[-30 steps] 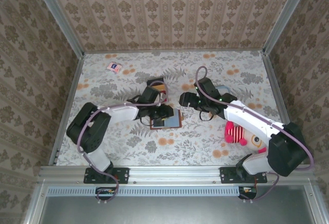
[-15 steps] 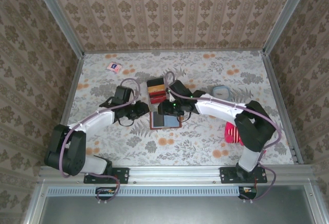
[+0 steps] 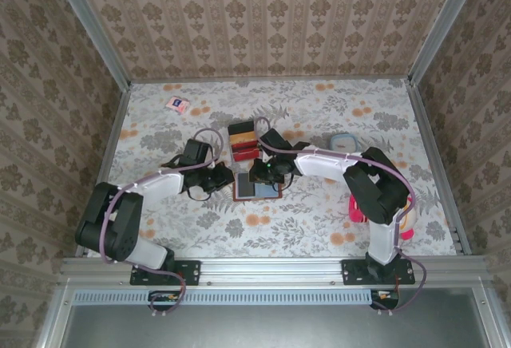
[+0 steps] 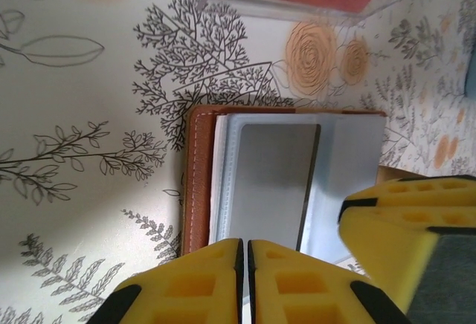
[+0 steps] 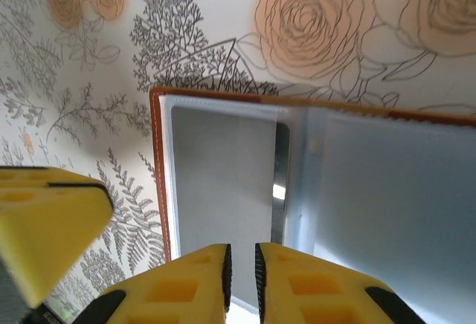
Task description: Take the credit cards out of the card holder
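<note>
"Where's the card holder (image 3: 257,186)?"

"Open flat on the table (image 3: 319,212) between my arms, just beside the red tray (image 3: 243,140). A credit card (image 5: 281,160) shows its dark edge in a clear sleeve."

"Your hands?"

"My left gripper (image 4: 246,244) and right gripper (image 5: 242,248) are both slightly open over the grey pages."

"Any writing?"

"The pink packet (image 3: 177,104) is too small to read."

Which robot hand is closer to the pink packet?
Left. The left gripper is below-right of the pink packet; the right gripper is farther right, over the card holder.
</note>
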### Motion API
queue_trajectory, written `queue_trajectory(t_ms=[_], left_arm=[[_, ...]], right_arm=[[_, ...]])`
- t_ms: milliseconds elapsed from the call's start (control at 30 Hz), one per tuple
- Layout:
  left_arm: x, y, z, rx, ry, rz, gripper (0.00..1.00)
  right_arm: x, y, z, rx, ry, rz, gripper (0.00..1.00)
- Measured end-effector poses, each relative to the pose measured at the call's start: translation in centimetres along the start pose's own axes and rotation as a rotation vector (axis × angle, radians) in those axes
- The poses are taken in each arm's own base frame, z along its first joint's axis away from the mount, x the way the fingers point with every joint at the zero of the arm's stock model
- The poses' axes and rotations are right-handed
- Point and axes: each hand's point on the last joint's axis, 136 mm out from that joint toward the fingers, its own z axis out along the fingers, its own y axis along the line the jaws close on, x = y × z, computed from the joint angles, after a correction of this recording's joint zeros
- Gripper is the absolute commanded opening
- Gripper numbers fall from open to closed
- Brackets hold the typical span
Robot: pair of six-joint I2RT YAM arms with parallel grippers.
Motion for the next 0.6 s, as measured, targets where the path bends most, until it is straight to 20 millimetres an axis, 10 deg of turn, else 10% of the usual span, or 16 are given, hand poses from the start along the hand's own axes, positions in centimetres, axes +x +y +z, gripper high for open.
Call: queue_trajectory(t_ms=[600], left_arm=[[-0.1,0.4,1.8,-0.001,0.018,-0.011,0.08]], right_arm=[[-0.6,-1.0,1.5,-0.020,0.011,0.056,0.19]])
